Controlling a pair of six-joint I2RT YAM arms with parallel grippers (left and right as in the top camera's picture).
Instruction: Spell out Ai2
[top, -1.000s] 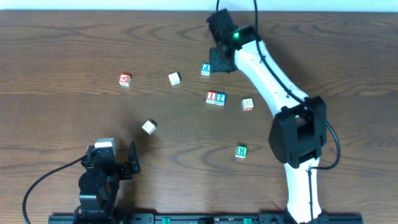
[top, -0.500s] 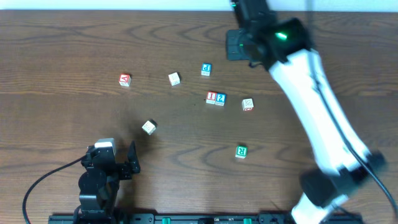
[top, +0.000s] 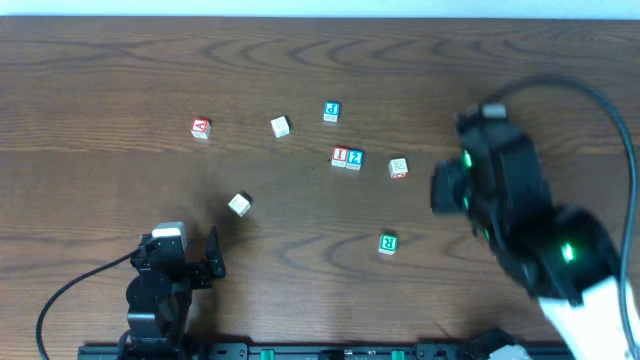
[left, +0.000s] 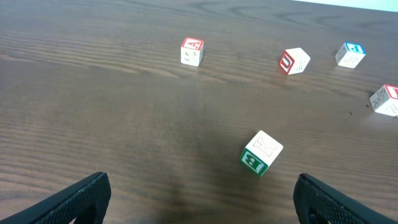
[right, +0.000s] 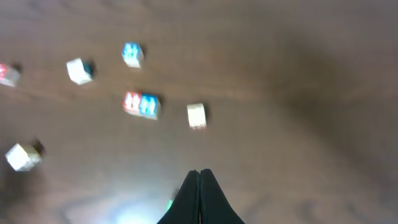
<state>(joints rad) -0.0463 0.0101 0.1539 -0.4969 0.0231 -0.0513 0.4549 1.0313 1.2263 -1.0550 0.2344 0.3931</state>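
The red "A" block (top: 201, 128) lies at the left of the table, apart from the others; it also shows in the left wrist view (left: 192, 51). The red "i" block (top: 340, 156) and the blue "2" block (top: 354, 159) touch side by side near the middle; they show blurred in the right wrist view (right: 141, 104). My right gripper (right: 199, 180) is shut and empty, raised high at the right (top: 447, 188). My left gripper (left: 202, 199) is open and empty at the front left (top: 182, 255), just short of a white block with a green side (left: 261, 152).
Other letter blocks lie scattered: a white one (top: 280, 126), a blue one (top: 331, 112), a white and red one (top: 398, 167), a green one (top: 388, 243) and the white one (top: 238, 204) in front of my left gripper.
My right arm has swung from the far side near the blue block back towards the front right and risen close to the camera. The blocks and the left arm have not moved.
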